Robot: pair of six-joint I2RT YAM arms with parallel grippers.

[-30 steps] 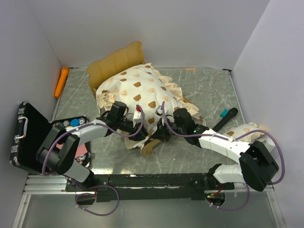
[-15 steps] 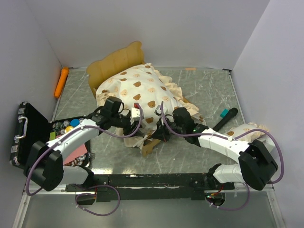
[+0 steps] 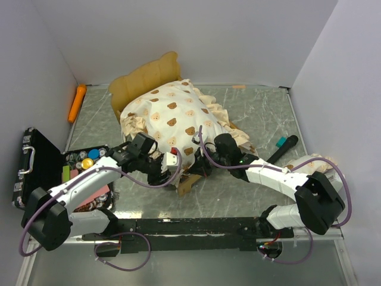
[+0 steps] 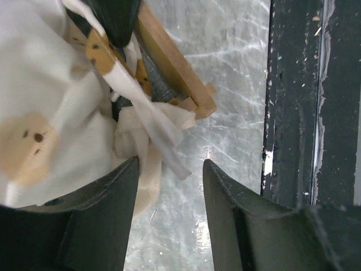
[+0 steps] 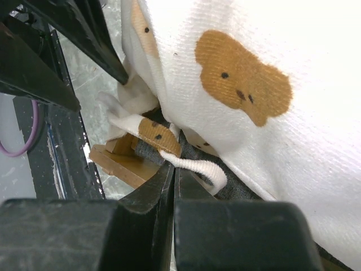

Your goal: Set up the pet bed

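The pet bed stands at the back left, its wavy wooden headboard [image 3: 144,76] behind the cream bear-print mattress [image 3: 172,116], which bulges over the frame. The frame's near corner [image 3: 188,182] pokes out below the ruffle. My left gripper [image 3: 176,164] hangs open at that corner; a loose cream strap [image 4: 162,139] dangles between its fingers [image 4: 115,209] without being clamped. My right gripper [image 5: 174,165] is shut, its tip against the strap [image 5: 198,167] and the grey base [image 5: 198,151]; whether it pinches the strap does not show. The matching pillow [image 3: 309,162] lies far right, partly behind my right arm.
An open black case [image 3: 37,173] with small coloured items sits at the left edge. An orange object [image 3: 77,102] lies along the left wall. A black pen with a teal tip [image 3: 284,146] rests right of the bed. The black arm rail [image 3: 196,226] runs along the near edge.
My left gripper's jaws have widened, and it has moved away from the right gripper as its arm swung left. The right gripper stays shut in place.
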